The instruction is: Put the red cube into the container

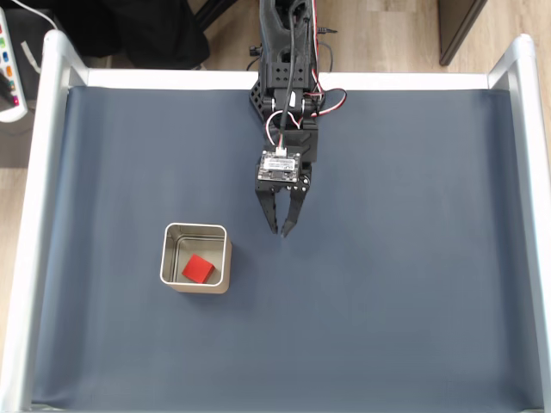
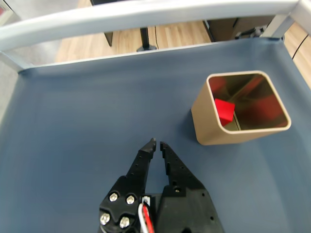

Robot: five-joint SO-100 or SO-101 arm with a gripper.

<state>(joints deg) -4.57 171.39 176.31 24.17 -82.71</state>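
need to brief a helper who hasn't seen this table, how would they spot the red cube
On the dark blue mat stands a square silver metal tin, left of the black gripper in the fixed view. The red cube lies inside that tin, on its floor. It is the one bright red thing here, far smaller than the tin.

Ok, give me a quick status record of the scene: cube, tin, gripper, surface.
red cube: inside the container, resting on its floor, toward the lower right corner in the fixed view
container: upright on the mat, left of the gripper in the fixed view
gripper: empty, fingertips nearly touching, apart from the container
mat: dark blue, framed by a pale metal rail
task state: cube appears placed
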